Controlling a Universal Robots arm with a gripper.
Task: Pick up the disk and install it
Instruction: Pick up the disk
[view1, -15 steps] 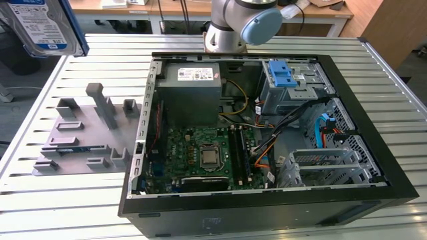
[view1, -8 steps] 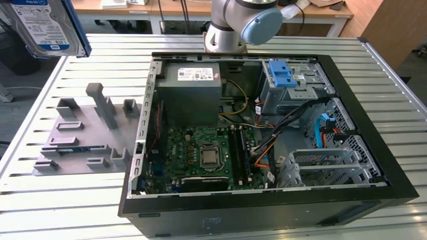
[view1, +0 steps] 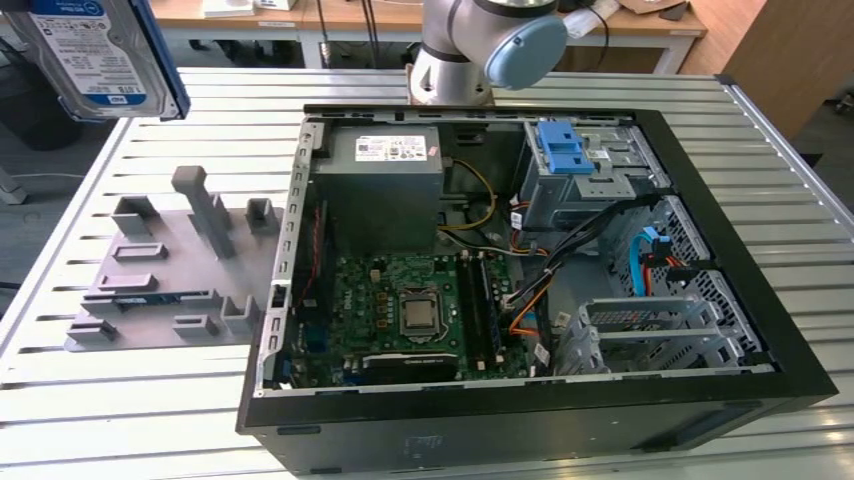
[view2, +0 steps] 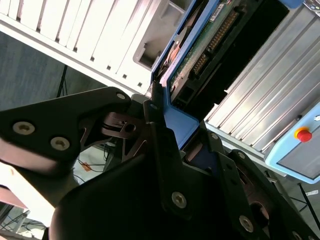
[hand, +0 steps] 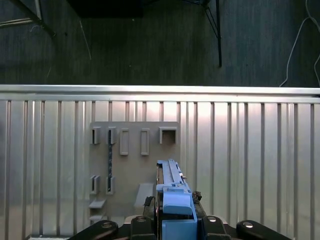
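Note:
The disk (view1: 94, 55), a silver hard drive with a white-and-blue label and a blue carrier frame, hangs high in the air at the exterior view's far left, above the table's back corner. In the first wrist view the disk (hand: 172, 197) shows edge-on, its blue frame clamped in my gripper (hand: 175, 225). In the second wrist view the black fingers (view2: 155, 125) press on the blue frame, and the disk's green circuit board (view2: 202, 42) faces out; my gripper (view2: 182, 137) is shut on it.
The open computer case (view1: 747, 330) lies on the slatted table, with a metal drive cage and its blue latch (view1: 571, 158) at the back right. A grey holder fixture (view1: 174, 270) sits left of the case, below the disk (hand: 132, 165). The arm's base (view1: 461, 50) stands behind the case.

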